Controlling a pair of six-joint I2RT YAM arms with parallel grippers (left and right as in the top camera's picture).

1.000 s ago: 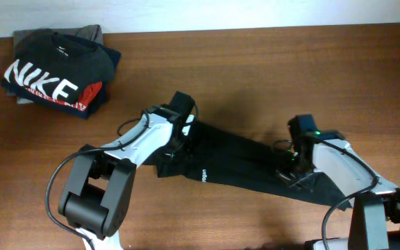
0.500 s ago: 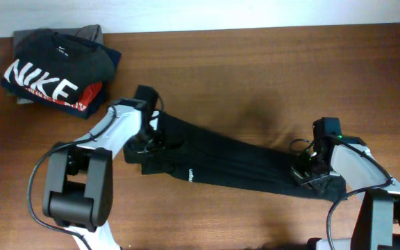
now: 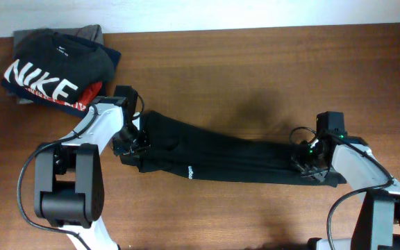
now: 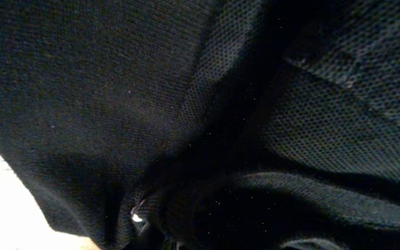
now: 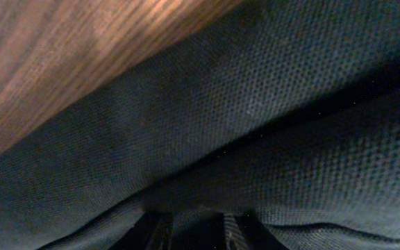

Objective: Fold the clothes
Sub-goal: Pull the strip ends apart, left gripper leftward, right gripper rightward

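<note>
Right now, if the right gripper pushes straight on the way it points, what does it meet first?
The black top: its fabric fills the view right ahead of the right gripper. Bare table shows only upper left. Depth unclear, probably near contact.

Brown wooden table [image 3: 255,69] with grain running left to right, black top [image 3: 242,156] lying on it near the middle, drawn out into a long narrow band from left to right, stack of folded garments [image 3: 92,97] at the far left corner, black NIKE T-shirt [image 3: 54,66] uppermost
</note>
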